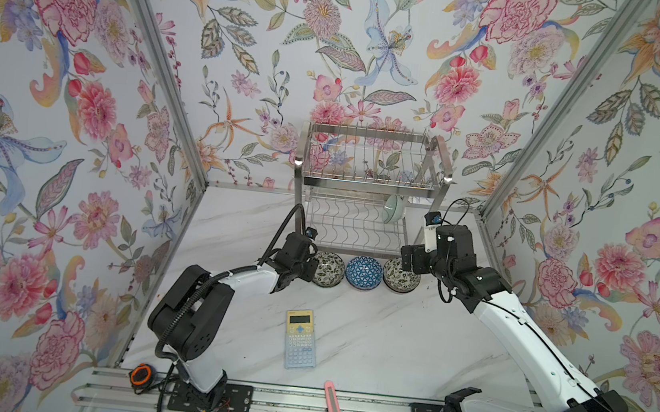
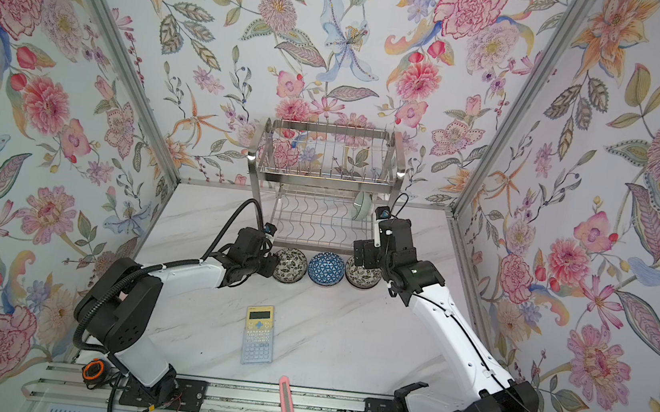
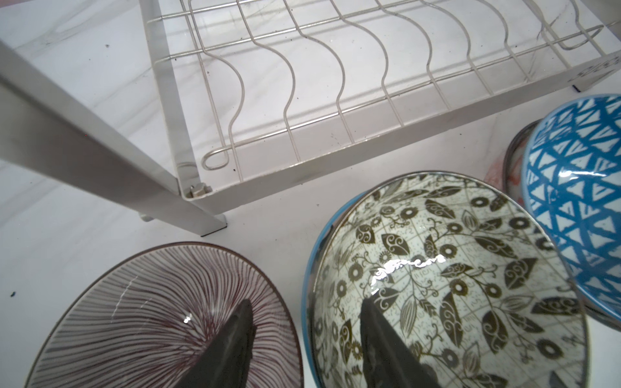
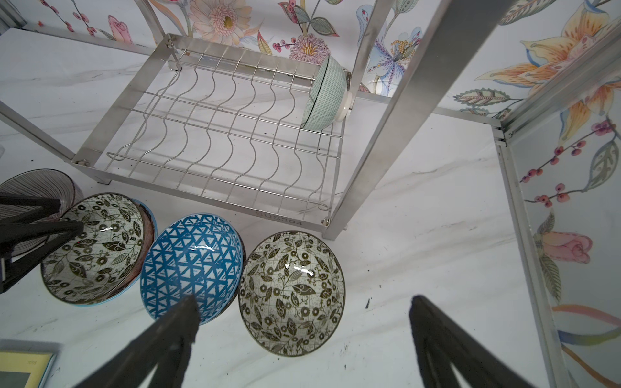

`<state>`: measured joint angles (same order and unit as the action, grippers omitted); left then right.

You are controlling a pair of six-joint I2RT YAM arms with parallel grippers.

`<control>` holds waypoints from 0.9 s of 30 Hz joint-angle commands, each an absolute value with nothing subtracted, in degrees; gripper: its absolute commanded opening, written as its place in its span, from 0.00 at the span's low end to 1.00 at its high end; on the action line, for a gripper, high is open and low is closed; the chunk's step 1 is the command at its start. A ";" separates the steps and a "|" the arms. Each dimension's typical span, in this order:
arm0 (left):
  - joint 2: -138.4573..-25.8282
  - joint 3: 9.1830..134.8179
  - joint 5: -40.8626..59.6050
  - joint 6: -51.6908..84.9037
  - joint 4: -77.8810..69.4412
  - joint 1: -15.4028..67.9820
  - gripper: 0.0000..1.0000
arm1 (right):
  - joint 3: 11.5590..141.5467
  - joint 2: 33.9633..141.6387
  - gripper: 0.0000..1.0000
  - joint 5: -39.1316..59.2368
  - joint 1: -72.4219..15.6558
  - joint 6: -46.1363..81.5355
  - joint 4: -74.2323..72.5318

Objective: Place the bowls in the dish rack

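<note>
Left gripper (image 3: pixel 305 302) lining up a rim pinch
Its jaws, part open and unclamped, straddle the wall of the left-hand floral bowl (image 3: pixel 437 268), one finger (image 3: pixel 386 342) inside; the right gripper (image 4: pixel 304 299) hangs spread wide and empty; one celadon bowl (image 4: pixel 324 94) stands on edge in the dish rack (image 4: pixel 279 217), propped by its lower wavy wires

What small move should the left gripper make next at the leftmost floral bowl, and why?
Probably close the left gripper: one finger sits inside the left floral bowl, the other outside it over the striped bowl, so the rim lies between them.
</note>
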<state>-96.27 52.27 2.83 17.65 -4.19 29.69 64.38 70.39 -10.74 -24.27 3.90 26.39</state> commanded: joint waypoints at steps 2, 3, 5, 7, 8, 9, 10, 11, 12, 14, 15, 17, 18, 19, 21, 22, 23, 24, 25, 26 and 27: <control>-97.54 53.52 4.08 18.11 -5.20 29.96 0.47 | 64.87 70.49 0.99 -10.11 -23.96 3.60 27.20; -97.62 53.66 4.13 18.11 -5.33 30.01 0.46 | 64.91 70.49 0.99 -10.15 -23.93 3.60 27.20; -97.76 53.78 4.47 18.02 -5.52 29.92 0.44 | 64.92 70.58 0.99 -10.03 -23.94 3.60 27.20; -97.65 53.88 4.81 18.02 -5.93 29.96 0.42 | 64.94 70.66 0.99 -10.06 -23.93 3.55 27.25; -97.65 53.88 4.83 18.02 -5.98 29.90 0.42 | 64.89 70.70 0.99 -10.02 -23.95 3.55 27.25; -97.65 53.91 4.91 18.02 -6.06 29.89 0.41 | 64.95 70.73 0.99 -10.02 -23.99 3.53 27.22; -97.65 54.00 4.92 18.02 -6.11 29.91 0.39 | 64.89 70.78 0.99 -10.02 -23.95 3.52 27.25; -97.76 54.05 5.00 18.02 -6.16 29.98 0.38 | 64.87 70.77 0.99 -10.02 -23.98 3.52 27.25; -97.82 54.06 5.10 18.02 -6.15 29.97 0.37 | 64.90 70.75 0.99 -9.95 -23.93 3.52 27.25; -97.89 54.13 5.18 17.94 -6.26 29.97 0.35 | 64.87 70.80 0.99 -10.03 -23.96 3.52 27.29; -97.99 54.18 5.23 17.93 -6.24 29.92 0.33 | 64.94 70.84 0.99 -10.02 -23.91 3.52 27.29; -98.00 54.27 5.36 18.02 -6.33 29.92 0.31 | 64.91 70.90 0.99 -10.01 -23.92 3.51 27.27; -98.00 54.32 5.44 17.97 -6.33 29.97 0.29 | 64.92 70.96 0.99 -9.98 -23.98 3.51 27.24; -98.04 54.32 5.45 18.07 -6.41 29.90 0.28 | 64.87 71.00 0.99 -9.95 -23.95 3.47 27.25; -98.04 54.32 5.52 18.11 -6.33 29.92 0.26 | 64.94 70.93 0.99 -9.95 -23.98 3.51 27.25; -98.05 54.26 5.47 18.11 -6.33 29.93 0.25 | 64.94 70.99 0.99 -10.02 -23.94 3.52 27.30; -97.95 54.31 5.47 18.11 -6.33 29.92 0.24 | 64.90 71.04 0.99 -10.07 -23.99 3.52 27.26; -97.85 54.32 5.46 18.06 -6.33 29.96 0.22 | 64.90 70.99 0.99 -10.02 -23.95 3.51 27.29; -97.75 54.31 5.36 18.02 -6.17 29.93 0.21 | 64.88 70.95 0.99 -10.06 -23.92 3.52 27.25; -97.67 54.36 5.36 18.02 -6.07 29.95 0.20 | 64.80 71.01 0.99 -10.02 -23.93 3.49 27.24; -97.50 54.40 5.27 17.93 -5.91 29.84 0.18 | 64.85 71.00 0.99 -10.02 -23.93 3.50 27.24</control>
